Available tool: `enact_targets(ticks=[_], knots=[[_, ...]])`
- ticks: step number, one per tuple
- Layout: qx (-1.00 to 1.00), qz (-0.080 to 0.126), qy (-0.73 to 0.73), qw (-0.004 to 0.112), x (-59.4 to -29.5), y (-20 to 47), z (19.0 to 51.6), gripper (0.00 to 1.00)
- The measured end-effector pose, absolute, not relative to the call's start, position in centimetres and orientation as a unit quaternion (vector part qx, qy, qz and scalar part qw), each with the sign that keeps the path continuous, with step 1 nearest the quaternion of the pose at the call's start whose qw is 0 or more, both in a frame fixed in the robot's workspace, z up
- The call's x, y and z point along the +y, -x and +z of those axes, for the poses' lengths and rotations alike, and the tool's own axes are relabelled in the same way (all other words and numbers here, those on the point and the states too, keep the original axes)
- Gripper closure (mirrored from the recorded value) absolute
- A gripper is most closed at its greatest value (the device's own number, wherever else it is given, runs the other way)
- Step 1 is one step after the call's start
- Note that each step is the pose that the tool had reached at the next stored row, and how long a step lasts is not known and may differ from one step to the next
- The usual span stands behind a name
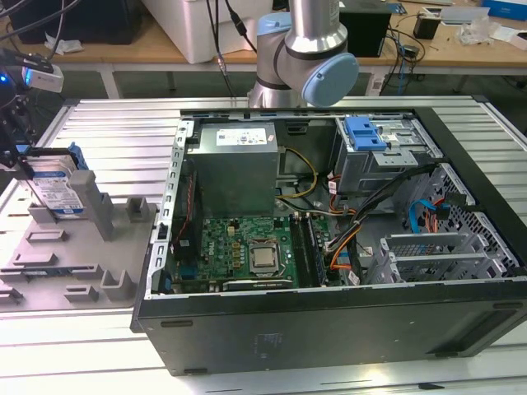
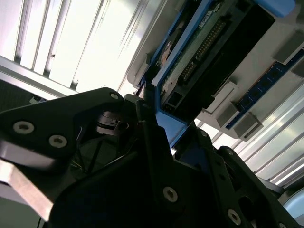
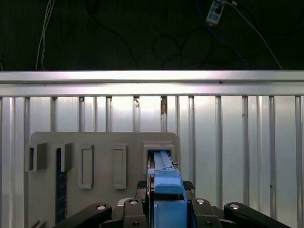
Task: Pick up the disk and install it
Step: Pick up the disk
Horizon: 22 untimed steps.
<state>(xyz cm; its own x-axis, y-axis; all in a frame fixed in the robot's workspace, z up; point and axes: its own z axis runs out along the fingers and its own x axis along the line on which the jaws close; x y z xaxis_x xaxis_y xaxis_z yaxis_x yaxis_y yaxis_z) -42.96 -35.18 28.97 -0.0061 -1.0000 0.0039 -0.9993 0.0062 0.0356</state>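
In the exterior view, the gripper sat at the far left over the ribbed desk, closed on the upper edge of the disk. The disk stood upright on its edge in a grey holder, label facing outward, well apart from the open case on the exterior view's right. Inside the case lay the power supply and the cage with its blue clip.

In the second wrist view, the black gripper pressed against the disk's blue bracket, with the green circuit board beside it and the bright desk beyond.

In the first wrist view, the gripper clamped the disk from both sides. The disk's far end sat in a slot of the holder, which lay on the desk.
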Motion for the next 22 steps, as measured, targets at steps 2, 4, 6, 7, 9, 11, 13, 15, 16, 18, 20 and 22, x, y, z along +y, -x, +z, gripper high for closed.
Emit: enact_targets(ticks=[2, 4, 6, 7, 9, 11, 13, 15, 16, 18, 20, 22], knots=[[-0.709, -0.011, -0.705, 0.014, -35.18, 42.96, 28.97, 0.63], [-0.709, -0.011, -0.705, 0.014, -35.18, 42.96, 28.97, 0.63], [-0.709, -0.011, -0.705, 0.014, -35.18, 42.96, 28.97, 0.63], [-0.709, -0.011, -0.705, 0.014, -35.18, 42.96, 28.97, 0.63], [-0.709, -0.011, -0.705, 0.014, -35.18, 42.96, 28.97, 0.63], [-0.709, -0.011, -0.705, 0.014, -35.18, 42.96, 28.97, 0.62], [-0.709, -0.011, -0.705, 0.014, -35.18, 42.96, 28.97, 0.56], [-0.709, -0.011, -0.705, 0.014, -35.18, 42.96, 28.97, 0.49], [-0.709, -0.011, -0.705, 0.014, -35.18, 42.96, 28.97, 0.49], [-0.709, -0.011, -0.705, 0.014, -35.18, 42.96, 28.97, 0.49], [-0.709, -0.011, -0.705, 0.014, -35.18, 42.96, 28.97, 0.49], [-0.709, -0.011, -0.705, 0.014, -35.18, 42.96, 28.97, 0.49]])
